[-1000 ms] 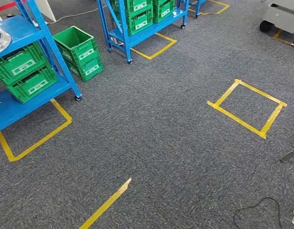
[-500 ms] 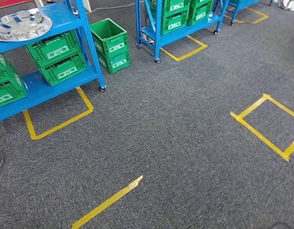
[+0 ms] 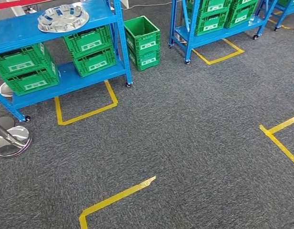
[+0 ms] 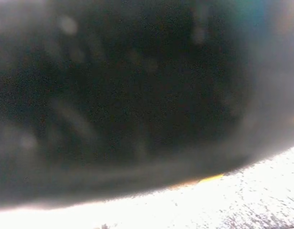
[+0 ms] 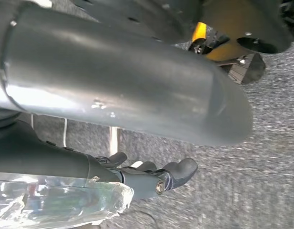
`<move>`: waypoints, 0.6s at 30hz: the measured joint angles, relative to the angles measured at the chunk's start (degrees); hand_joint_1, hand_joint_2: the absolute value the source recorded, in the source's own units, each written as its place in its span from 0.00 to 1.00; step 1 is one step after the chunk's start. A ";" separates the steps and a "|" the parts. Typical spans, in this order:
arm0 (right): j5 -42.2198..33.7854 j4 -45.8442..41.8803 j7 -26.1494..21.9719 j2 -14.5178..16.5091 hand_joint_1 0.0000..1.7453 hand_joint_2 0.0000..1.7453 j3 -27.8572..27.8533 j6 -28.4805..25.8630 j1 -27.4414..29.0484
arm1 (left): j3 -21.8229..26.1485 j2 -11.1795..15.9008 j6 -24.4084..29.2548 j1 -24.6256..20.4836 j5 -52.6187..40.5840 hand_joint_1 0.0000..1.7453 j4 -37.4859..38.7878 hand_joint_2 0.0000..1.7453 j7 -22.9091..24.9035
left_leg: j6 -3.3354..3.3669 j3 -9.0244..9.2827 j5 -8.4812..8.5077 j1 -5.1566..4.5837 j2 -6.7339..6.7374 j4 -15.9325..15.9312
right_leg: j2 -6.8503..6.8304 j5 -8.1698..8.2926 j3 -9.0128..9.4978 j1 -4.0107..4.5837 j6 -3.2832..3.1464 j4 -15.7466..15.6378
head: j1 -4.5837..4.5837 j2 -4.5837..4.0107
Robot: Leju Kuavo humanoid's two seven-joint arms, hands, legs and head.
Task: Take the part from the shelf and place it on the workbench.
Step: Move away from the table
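Observation:
The part (image 3: 62, 18) is a round silver disc with cut-outs, lying flat on the top board of the blue shelf (image 3: 15, 31) at the far left of the head view. In the right wrist view my right hand (image 5: 152, 174) hangs over the grey carpet, its dark fingers (image 5: 181, 169) stretched out and apart with nothing in them. A crumpled clear film (image 5: 59, 202) shines beside the wrist. The left wrist view is a dark blur above a bright strip of floor, and I cannot make out how the left hand lies.
Green crates (image 3: 89, 50) fill the shelf's lower board, and one stacked pair (image 3: 142, 42) stands on the carpet beside it. A second blue rack (image 3: 210, 33) stands at the back. Round metal stand bases (image 3: 12, 140) lie at the left. Yellow tape lines (image 3: 116, 198) mark the floor.
The camera has turned left: the whole scene slid right in the picture, bringing more of the blue shelf and the whole silver part on it into sight. Nothing on the shelf moved.

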 joint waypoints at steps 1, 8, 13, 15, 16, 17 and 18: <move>0.10 -0.02 -0.02 0.01 0.00 0.00 -0.03 0.00 0.02 | -0.01 0.03 -0.02 -0.11 0.00 0.00 0.02 0.00 0.10 | -0.21 -1.41 -1.73 -0.04 1.73 2.98 | -0.85 -0.05 0.03 0.07 -0.29 -0.04 | -0.23 0.00; 0.45 -0.05 -0.02 -0.02 0.00 0.00 -0.09 0.01 0.02 | -0.02 0.04 -0.11 -0.05 0.00 0.00 0.12 0.00 0.37 | 0.68 -2.16 -0.68 -0.41 6.28 5.59 | -6.17 -0.75 0.65 1.05 -0.80 -0.05 | -0.53 0.00; 0.55 -0.05 -0.02 0.03 0.00 0.00 -0.09 0.01 -0.23 | -0.04 0.13 -0.09 -0.33 0.00 0.00 0.14 0.00 0.41 | 2.51 1.32 1.00 -1.32 8.12 -1.90 | -9.12 -1.37 1.28 1.64 0.15 -0.25 | -0.48 0.00; 0.63 -0.08 -0.02 0.04 0.00 0.00 -0.08 0.01 -0.40 | -0.04 0.10 -0.08 -0.11 0.00 0.00 0.14 0.00 0.43 | 2.96 1.61 1.48 -0.94 6.87 -2.68 | -7.33 -2.46 0.88 1.50 0.73 0.89 | -0.33 0.00; 0.68 -0.10 -0.02 0.04 0.00 0.00 -0.08 0.01 -0.41 | -0.04 0.04 -0.09 -0.15 0.00 0.00 0.14 0.00 0.44 | 3.17 1.77 1.70 -0.70 6.20 -3.04 | -5.59 -3.84 -0.18 1.39 1.00 3.18 | -0.19 0.00; 0.73 -0.12 -0.02 0.04 0.00 0.00 -0.08 0.01 -0.37 | -0.05 -0.05 -0.11 -0.22 0.00 0.00 0.15 0.00 0.44 | 3.28 1.75 1.78 -0.62 5.57 -3.14 | -3.70 -5.57 -1.80 1.21 1.20 6.59 | 0.00 0.00; 0.78 -0.14 -0.01 0.04 0.00 0.00 -0.08 0.00 -0.29 | -0.07 -0.14 -0.14 -0.32 0.00 0.00 0.15 0.00 0.44 | 3.37 1.71 1.79 -0.59 4.84 -3.14 | -2.63 -7.29 -3.76 1.12 1.32 10.53 | 0.11 0.00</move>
